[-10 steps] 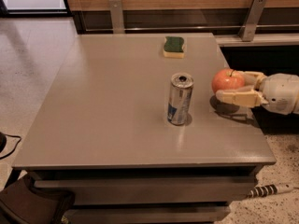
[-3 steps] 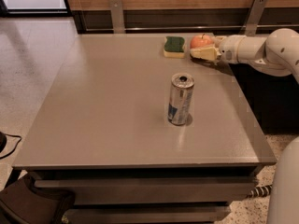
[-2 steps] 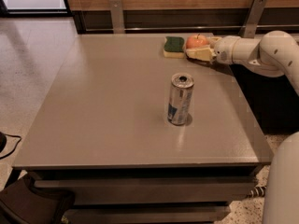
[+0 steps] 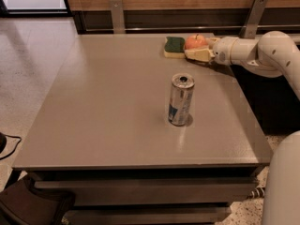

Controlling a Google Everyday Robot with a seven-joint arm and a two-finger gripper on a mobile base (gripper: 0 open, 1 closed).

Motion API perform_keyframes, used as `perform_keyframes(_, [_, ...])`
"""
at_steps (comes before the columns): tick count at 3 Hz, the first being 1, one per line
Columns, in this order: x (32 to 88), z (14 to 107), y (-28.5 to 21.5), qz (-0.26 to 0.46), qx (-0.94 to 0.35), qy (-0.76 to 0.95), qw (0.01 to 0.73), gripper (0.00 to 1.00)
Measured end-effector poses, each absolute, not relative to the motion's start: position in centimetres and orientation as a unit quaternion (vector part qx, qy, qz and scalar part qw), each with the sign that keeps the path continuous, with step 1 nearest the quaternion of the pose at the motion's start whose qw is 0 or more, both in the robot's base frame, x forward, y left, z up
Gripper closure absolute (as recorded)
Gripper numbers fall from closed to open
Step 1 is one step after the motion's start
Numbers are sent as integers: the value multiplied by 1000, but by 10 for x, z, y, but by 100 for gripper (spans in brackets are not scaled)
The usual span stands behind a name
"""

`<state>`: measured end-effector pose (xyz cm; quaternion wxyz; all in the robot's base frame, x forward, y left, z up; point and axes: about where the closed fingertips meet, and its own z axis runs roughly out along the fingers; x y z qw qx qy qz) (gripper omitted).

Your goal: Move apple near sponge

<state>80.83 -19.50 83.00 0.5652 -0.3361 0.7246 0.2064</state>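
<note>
The sponge (image 4: 174,46), dark green on top with a pale yellow base, lies at the far edge of the grey table (image 4: 108,107). The red-orange apple (image 4: 195,41) sits right beside it on the right, almost touching it. My gripper (image 4: 197,49) reaches in from the right on a white arm (image 4: 262,50). Its cream fingers (image 4: 200,55) are opening around the apple, low over the table.
A silver and blue drink can (image 4: 180,100) stands upright in the middle of the table, in front of the sponge. A wooden wall panel with two metal brackets (image 4: 117,14) runs behind the table. A dark bag (image 4: 33,205) lies on the floor at lower left.
My gripper has carried the apple from the table's right edge to the far side. Over the last second it has edged further left, up to the sponge.
</note>
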Motion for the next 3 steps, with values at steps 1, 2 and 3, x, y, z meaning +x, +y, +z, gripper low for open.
perform_keyframes(1, [809,829,-192,208,-337,724,564,37])
perform_keyframes(2, [810,828,-188,210,-338,724,564,14])
perform_keyframes(3, [810,827,-185,212,-339,723,563,0])
